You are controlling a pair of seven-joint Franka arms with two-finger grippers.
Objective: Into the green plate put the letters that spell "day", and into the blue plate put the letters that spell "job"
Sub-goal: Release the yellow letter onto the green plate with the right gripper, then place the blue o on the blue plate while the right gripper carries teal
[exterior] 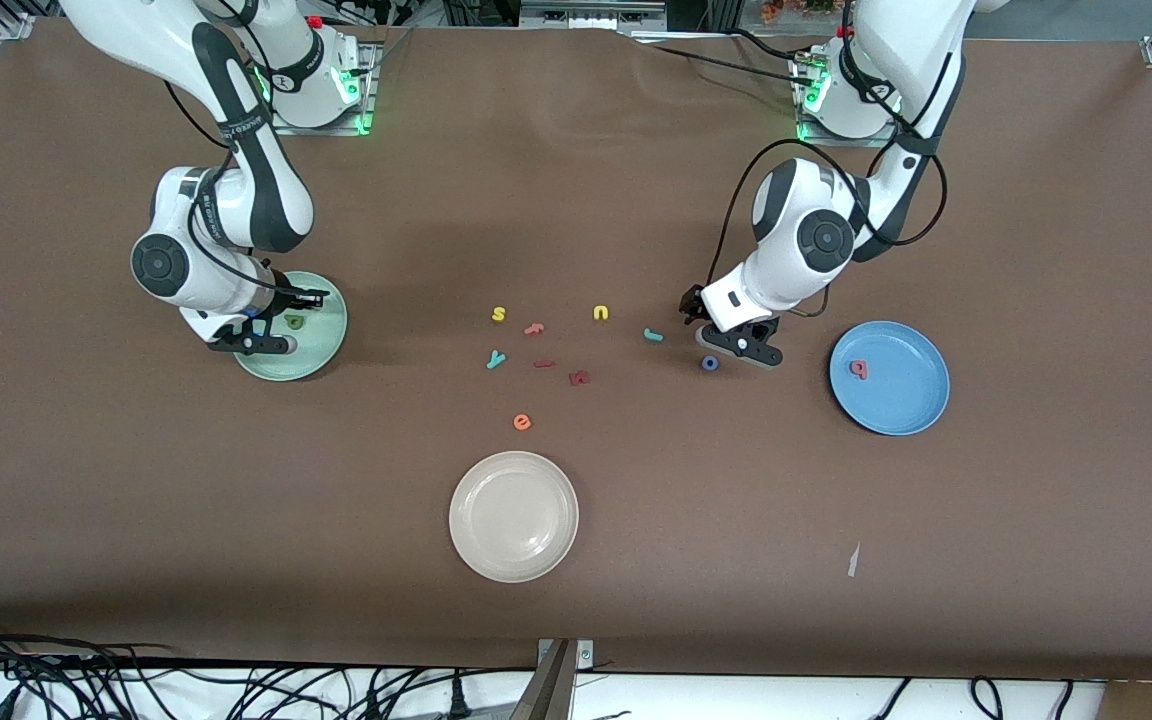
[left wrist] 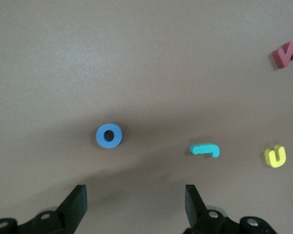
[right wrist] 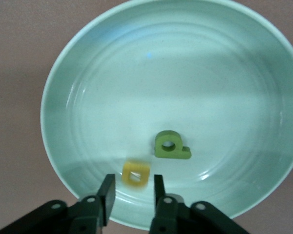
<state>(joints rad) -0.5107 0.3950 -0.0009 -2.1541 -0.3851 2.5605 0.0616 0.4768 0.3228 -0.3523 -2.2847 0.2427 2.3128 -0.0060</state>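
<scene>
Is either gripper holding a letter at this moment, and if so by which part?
Nothing is held. The right gripper, jaws parted, is over the green plate, the yellow a blurred just off them. The left gripper hangs open over the blue o.

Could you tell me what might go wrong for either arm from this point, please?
The yellow a looks blurred between the right gripper's parted fingers over the green plate; it may bounce toward the rim. The open left gripper is near the blue o, with the teal j close by; a skewed descent could nudge either.
</scene>
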